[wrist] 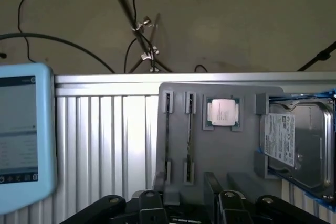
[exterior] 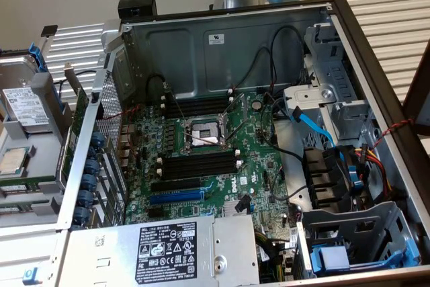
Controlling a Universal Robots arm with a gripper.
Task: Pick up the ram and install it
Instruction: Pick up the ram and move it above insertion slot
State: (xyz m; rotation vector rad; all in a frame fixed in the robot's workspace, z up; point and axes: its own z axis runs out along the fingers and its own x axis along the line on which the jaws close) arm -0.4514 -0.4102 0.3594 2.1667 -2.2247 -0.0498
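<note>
On gray tray [wrist: 220, 156], ram [wrist: 167, 135] stood on edge in slot, seen edge-on as thin dark line. CPU chip [wrist: 222, 112] lay nearby, hard drive [wrist: 296, 145] beyond. Gripper [wrist: 191, 206] hovered near tray's end, jaws spread wide, grasping nothing. Open computer case [exterior: 201, 38] sat beside tray.

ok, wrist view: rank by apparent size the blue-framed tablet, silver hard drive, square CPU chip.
1-2. Light-blue-framed tablet and silver hard drive: alike, both cropped, not ranked.
3. Square silver CPU chip: clearly smallest.
</note>
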